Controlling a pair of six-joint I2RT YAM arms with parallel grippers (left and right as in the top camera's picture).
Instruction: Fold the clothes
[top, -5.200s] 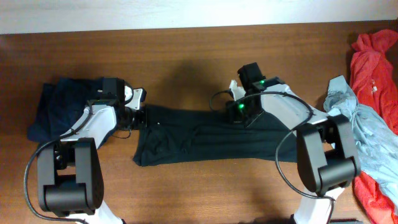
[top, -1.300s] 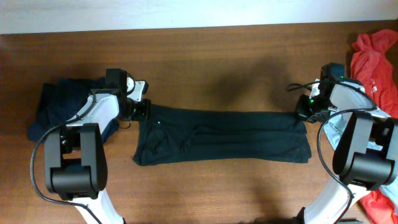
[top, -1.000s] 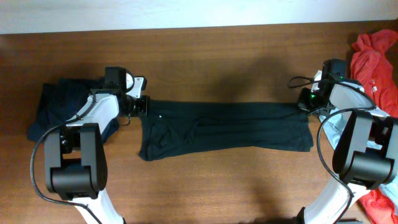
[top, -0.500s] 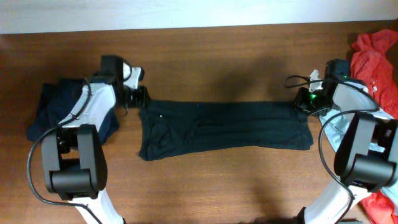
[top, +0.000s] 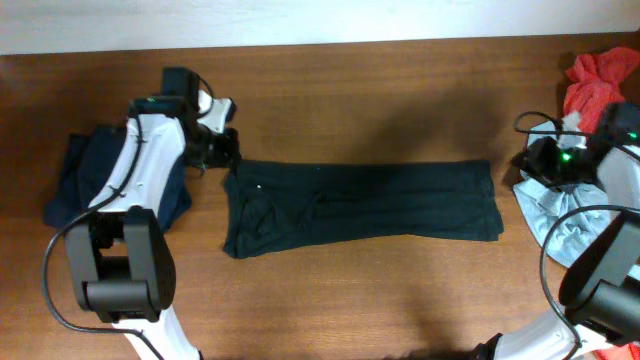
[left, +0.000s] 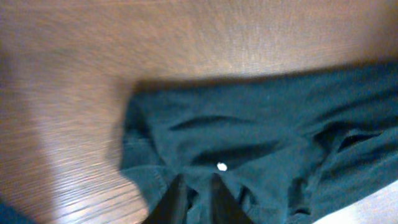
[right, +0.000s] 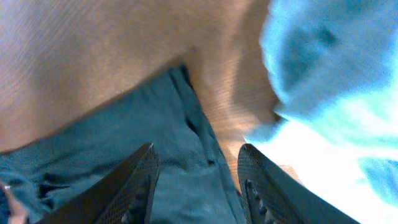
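Black-navy shirt (top: 360, 205) flat on worktop (top: 350, 100); navy cloth heap (top: 80, 170) partly under left arm (top: 150, 170), red cloth (top: 590, 85) cut off. Left pincer (left: 196, 182) narrow, right pincer (right: 196, 155) wide.

Shirt (top: 360, 205): soft matt cloth; table (top: 380, 90): grained wood, seemingly slightly glossy.

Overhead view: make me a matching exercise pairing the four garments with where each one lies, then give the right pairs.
Garments:
1. long dark shirt
2. navy pile
3. red-orange garment
4. pale grey-blue garment

Places:
A. far right corner
B. spread flat in the middle
C. left end
D. right edge, nearer than the corner

Pairs: 1-B, 2-C, 3-A, 4-D.
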